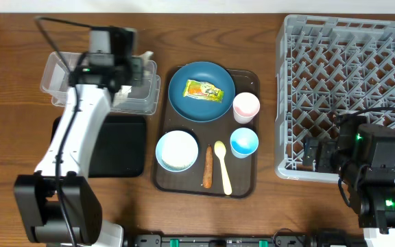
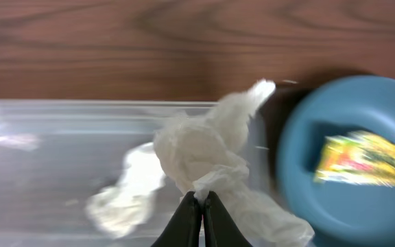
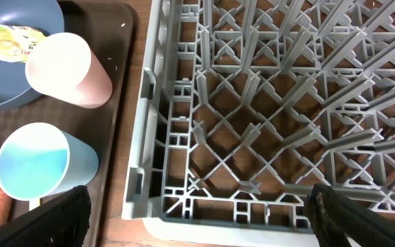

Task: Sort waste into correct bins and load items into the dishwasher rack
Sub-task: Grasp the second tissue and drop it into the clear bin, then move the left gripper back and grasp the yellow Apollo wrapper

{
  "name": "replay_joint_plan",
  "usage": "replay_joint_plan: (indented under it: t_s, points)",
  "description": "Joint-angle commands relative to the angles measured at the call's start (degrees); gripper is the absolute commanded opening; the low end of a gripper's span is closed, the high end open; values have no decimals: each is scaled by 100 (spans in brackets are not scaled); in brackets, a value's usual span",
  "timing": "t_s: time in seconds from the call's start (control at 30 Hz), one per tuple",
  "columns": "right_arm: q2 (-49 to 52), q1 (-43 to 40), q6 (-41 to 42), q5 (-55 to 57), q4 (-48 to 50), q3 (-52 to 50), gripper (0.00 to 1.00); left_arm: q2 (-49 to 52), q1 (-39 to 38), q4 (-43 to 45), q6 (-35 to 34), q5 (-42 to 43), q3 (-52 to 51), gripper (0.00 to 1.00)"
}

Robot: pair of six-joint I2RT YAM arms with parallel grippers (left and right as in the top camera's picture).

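Note:
My left gripper point(image 2: 202, 199) is shut on a crumpled white tissue point(image 2: 204, 147), which hangs over the right end of the clear tub point(image 2: 46, 137); from overhead this gripper point(image 1: 139, 68) sits beside the brown tray. A yellow-green wrapper point(image 1: 204, 90) lies on the dark blue plate point(image 1: 184, 103). Around it are a white-pink cup point(image 1: 246, 106), light blue cup point(image 1: 244, 142), pale bowl point(image 1: 177, 150), yellow spoon point(image 1: 222, 165) and orange-brown food stick point(image 1: 208, 167). My right gripper point(image 3: 201, 219) stands open and empty at the front-left corner of the grey dishwasher rack point(image 3: 266, 103).
The dishes rest on a dark brown serving tray point(image 1: 249, 79) in the middle of the wooden table. A shallow black tray point(image 1: 118, 147) lies in front of the clear tub point(image 1: 53, 75). The rack point(image 1: 348, 89) fills the right side, close to the tray's right edge.

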Motion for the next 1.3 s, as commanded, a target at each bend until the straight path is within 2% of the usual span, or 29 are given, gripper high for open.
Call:
replay_joint_plan:
  t_s: [0.0, 0.07, 0.1, 0.17, 0.2, 0.3, 0.57, 0.93, 1.27]
  points:
    - [-4, 72, 72, -24, -4, 118, 99, -7, 330, 2, 33, -98, 33, 6]
    - [-4, 72, 74, -24, -4, 118, 99, -7, 470, -4, 31, -98, 28, 7]
    - [-4, 72, 74, -24, -4, 118, 99, -7, 525, -20, 31, -96, 28, 12]
    - [-4, 72, 74, -24, -4, 118, 99, -7, 586, -39, 31, -96, 28, 35]
    - [-4, 72, 74, -24, -4, 118, 99, -7, 592, -39, 28, -94, 28, 40]
    - [-4, 72, 74, -24, -9, 118, 99, -7, 568, -39, 24, 24, 28, 46]
    - [-4, 72, 74, -24, -7, 118, 99, -7, 114, -168, -254, 1342, -33, 48]
    - [-4, 72, 74, -24, -31, 116, 99, 470, -1172, -4, -286, 1078, -125, 60]
    - [-4, 72, 70, -22, -197, 116, 99, 1408, -1351, 798, -286, 955, -125, 64]
